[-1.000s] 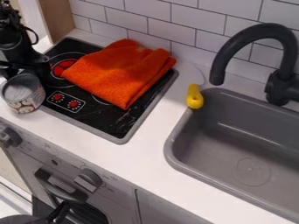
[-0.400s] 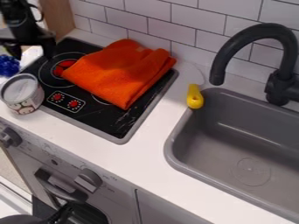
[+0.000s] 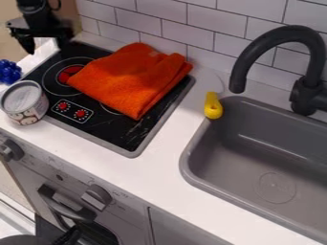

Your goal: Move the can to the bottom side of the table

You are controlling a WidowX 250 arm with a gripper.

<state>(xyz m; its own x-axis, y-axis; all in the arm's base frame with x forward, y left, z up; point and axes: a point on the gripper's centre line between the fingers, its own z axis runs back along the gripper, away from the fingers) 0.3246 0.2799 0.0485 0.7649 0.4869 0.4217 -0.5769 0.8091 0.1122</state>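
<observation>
At the far left, the blue grapes point(image 3: 9, 72) are lying just behind the can point(image 3: 26, 107), partly cut off by the view's edge; in the first of the earlier frames the arm is filling that area, and now they are showing. The can is standing on the left part of the counter point(image 3: 137, 174), near its front edge and right beside the stove's front left corner. Its long axis is running upright, its round top is facing up and its printed side is facing the front. Inside the rim a pale grey surface is showing, and I cannot tell whether it is a lid or the contents. The can is keeping its place from the last earlier frame. Above and behind it, the end effector point(image 3: 45, 42) is hanging over the stove's back left corner with its fingers spread, well apart from the can; it is sitting farther back than in both earlier frames. The stove point(image 3: 137, 131) is carrying the folded orange towel point(image 3: 131, 79), which is lying where it was. Below, the oven knob point(image 3: 97, 197) is jutting from the front. Further right, the yellow thing point(image 3: 213, 106) is resting by the sink's back left corner. The sink point(image 3: 223, 158) is showing a round drain point(image 3: 276, 187) in its floor, and the faucet point(image 3: 310, 62) is arching over its back.
</observation>
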